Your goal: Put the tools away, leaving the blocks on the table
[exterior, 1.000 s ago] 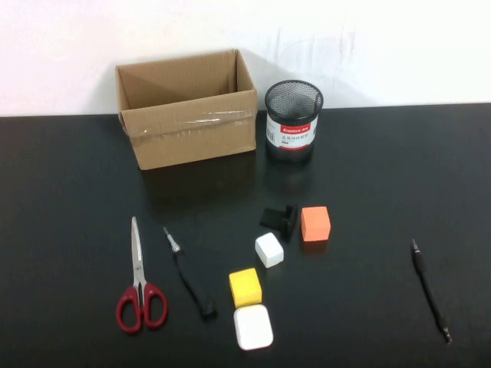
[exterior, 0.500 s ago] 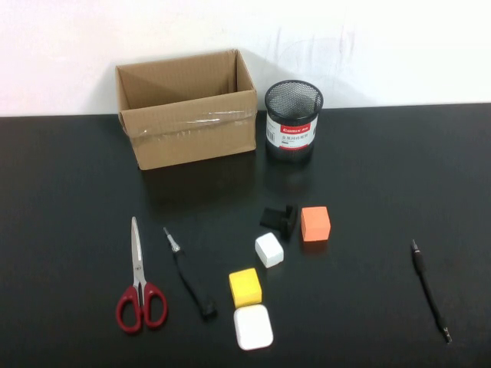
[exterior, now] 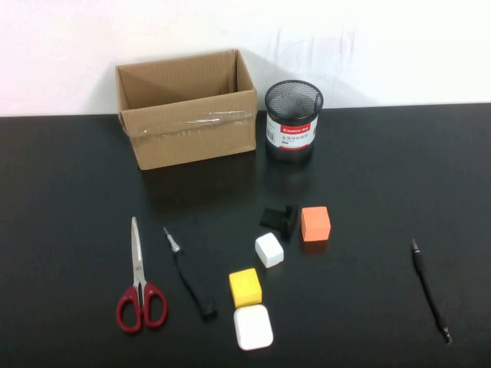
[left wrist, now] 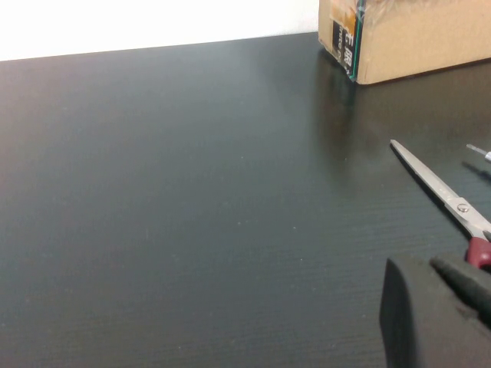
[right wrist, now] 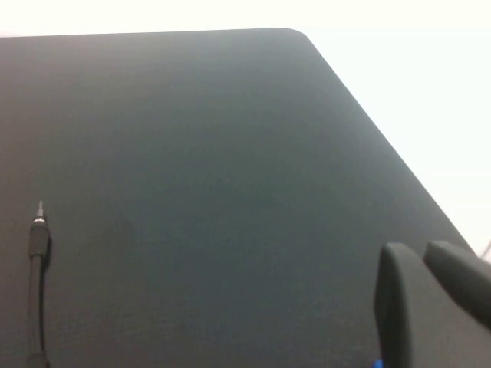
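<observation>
On the black table (exterior: pixel 69 192) lie the red-handled scissors (exterior: pixel 140 280), the short black cable with a silver plug and, far right, the thin black cable with a plug at each end. Between them sit the blocks: orange cube (exterior: pixel 315 223), small white cube (exterior: pixel 268 249), yellow cube (exterior: pixel 245 287) and flat white square (exterior: pixel 253 326). Neither arm shows in the high view. My left gripper (left wrist: pixel 427 265) hovers shut and empty near the scissors (left wrist: pixel 441 189). My right gripper (right wrist: pixel 418 251) is shut and empty, off to the side of the thin cable (right wrist: pixel 37 257).
An open cardboard box (exterior: pixel 188 107) and a black mesh pen cup (exterior: pixel 293 120) stand at the back of the table by the white wall. A small black piece (exterior: pixel 279 218) lies beside the orange cube. The table's right corner (right wrist: pixel 295 32) is rounded.
</observation>
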